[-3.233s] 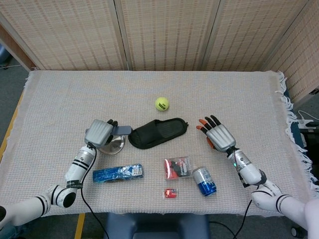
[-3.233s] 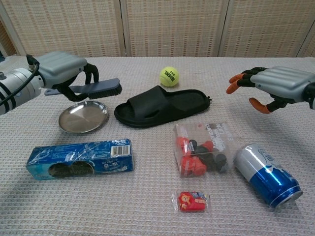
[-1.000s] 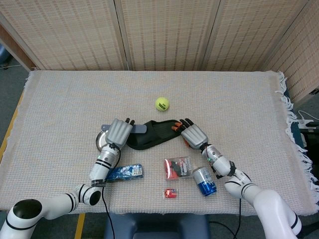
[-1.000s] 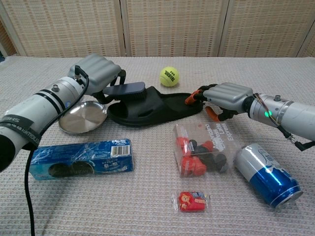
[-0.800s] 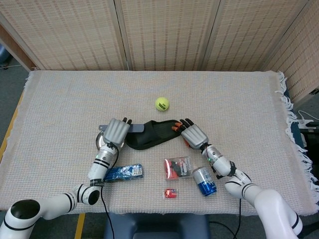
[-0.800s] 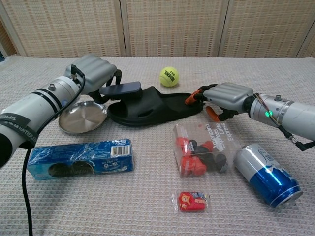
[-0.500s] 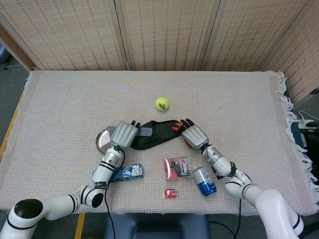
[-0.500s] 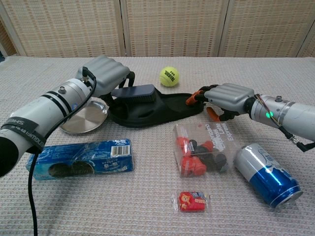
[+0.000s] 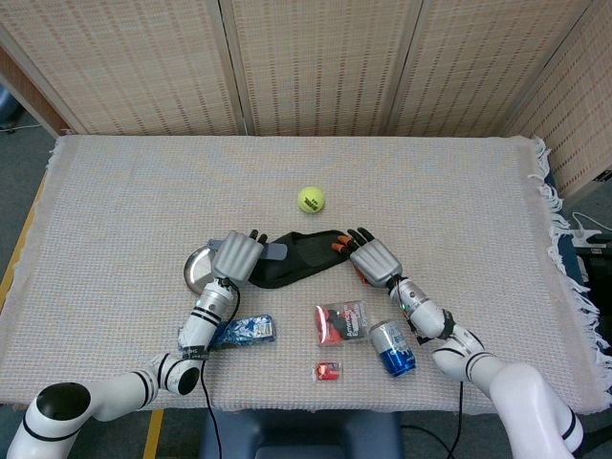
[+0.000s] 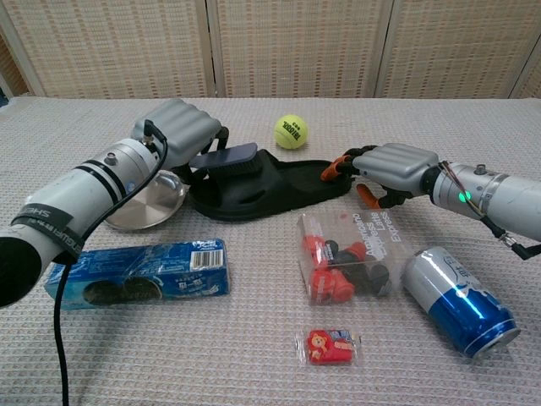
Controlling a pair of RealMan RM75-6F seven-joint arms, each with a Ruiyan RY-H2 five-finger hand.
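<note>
slipper [image 10: 279,188] black | brush [image 10: 224,158] dark blue | ball [image 10: 290,131] yellow-green | can [image 10: 457,302] blue, silver

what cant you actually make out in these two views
- Brush bristles: hidden in both views, face down over the black slipper.
- Left hand grip on the brush: covered by the hand's back.
- Right hand fingers touching or gripping the slipper: unclear.
- Steel dish: partly behind the left arm.

Both arms reach inward over the table. The left hand [image 10: 182,127] has its fingers curled around a dark blue brush [image 10: 224,157]. The right hand [image 10: 390,167] lies knuckles up, its orange-tipped fingers [image 10: 330,172] apparently resting on a black rubber slipper [image 10: 279,186].
</note>
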